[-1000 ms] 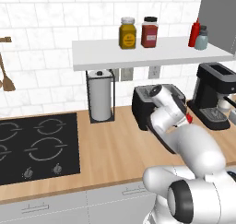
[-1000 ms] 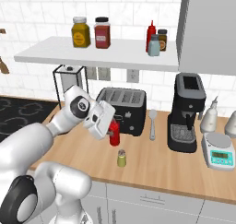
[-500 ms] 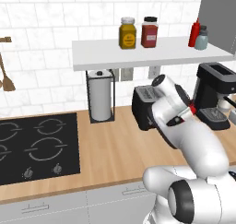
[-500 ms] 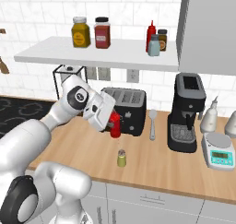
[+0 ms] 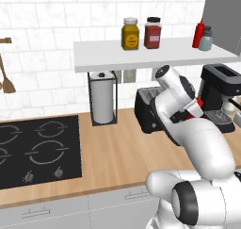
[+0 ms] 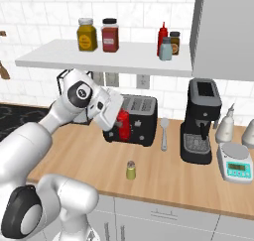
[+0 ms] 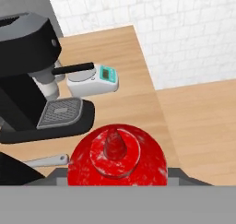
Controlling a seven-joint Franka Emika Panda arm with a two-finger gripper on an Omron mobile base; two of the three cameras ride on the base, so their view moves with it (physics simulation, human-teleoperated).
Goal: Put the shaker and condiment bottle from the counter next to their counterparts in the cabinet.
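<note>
Small red squeeze bottle [image 6: 122, 125] clamped in the gripper [image 6: 119, 124]
Light, soft-walled, likely slippery; squeeze gently at mid-body, below the tapered nozzle.

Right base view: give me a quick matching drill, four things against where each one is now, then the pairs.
Things:
1. condiment bottle
2. shaker
3. yellow jar
4. scale

Places:
A. on the shelf, beside a red jar
B. alone on the counter, in front of the toaster
C. in the gripper, off the counter
D. on the counter, to the right of the coffee machine

Pairs: 1-C, 2-B, 3-A, 4-D
</note>
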